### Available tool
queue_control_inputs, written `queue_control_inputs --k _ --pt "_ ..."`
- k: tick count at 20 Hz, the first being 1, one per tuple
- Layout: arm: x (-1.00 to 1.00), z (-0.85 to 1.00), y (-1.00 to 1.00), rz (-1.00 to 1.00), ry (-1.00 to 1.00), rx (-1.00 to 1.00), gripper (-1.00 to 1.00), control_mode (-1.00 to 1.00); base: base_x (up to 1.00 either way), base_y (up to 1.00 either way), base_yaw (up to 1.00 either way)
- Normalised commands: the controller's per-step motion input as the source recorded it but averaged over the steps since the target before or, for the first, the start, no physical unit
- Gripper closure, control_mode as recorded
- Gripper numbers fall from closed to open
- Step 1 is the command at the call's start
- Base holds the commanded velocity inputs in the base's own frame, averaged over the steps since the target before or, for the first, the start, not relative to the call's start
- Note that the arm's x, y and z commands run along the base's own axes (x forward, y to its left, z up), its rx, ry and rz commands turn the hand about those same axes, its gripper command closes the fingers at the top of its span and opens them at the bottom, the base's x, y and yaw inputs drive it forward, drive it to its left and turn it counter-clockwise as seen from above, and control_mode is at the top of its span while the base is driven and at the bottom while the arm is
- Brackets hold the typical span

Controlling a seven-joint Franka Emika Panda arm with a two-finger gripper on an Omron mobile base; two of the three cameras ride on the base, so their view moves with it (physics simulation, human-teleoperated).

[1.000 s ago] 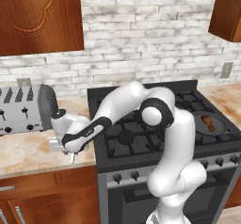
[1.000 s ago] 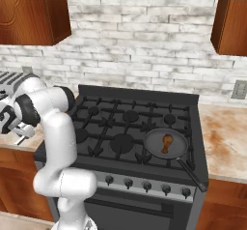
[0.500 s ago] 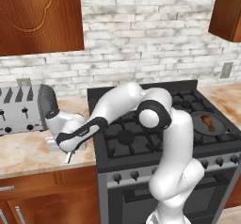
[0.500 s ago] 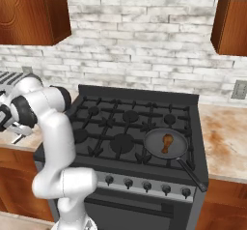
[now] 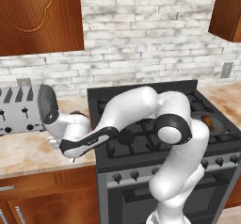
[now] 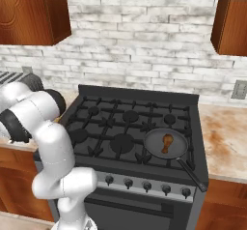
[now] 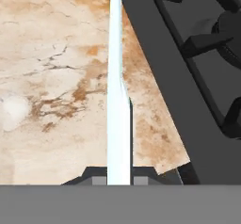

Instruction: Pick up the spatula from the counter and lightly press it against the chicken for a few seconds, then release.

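Hand view: the tool (image 7: 118, 175) is pinched on the pale spatula (image 7: 117, 96), which runs straight up from between its fingertips over the marbled tabletop (image 7: 47, 68), just beside the stove (image 7: 188, 68) edge. Right base view: the chicken (image 6: 165, 143) lies in the pan (image 6: 153, 151) on the stove, well apart.

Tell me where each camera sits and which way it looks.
Left base view: behind the arm, left side, facing forward and down at toaster, counter, stove; arm rises lower right.
Right base view: behind its right, facing the pan with chicken; arm rises lower left.
Hand view: on the hand, looking along the tool, shut on the spatula, onto the counter.
Both base views share stove and pan.
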Motion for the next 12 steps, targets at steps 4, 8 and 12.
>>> queue_control_inputs --k 4,8,12 --pt "-0.38 0.7 -0.57 -0.01 -0.15 0.04 1.0 -1.0 0.0 0.0 0.0" --pt "-0.32 0.73 -0.7 -0.02 -0.11 0.08 1.0 -1.0 0.0 0.0 0.0" --pt "-0.26 0.84 -0.73 -0.02 -0.04 0.12 1.0 -1.0 0.0 0.0 0.0"
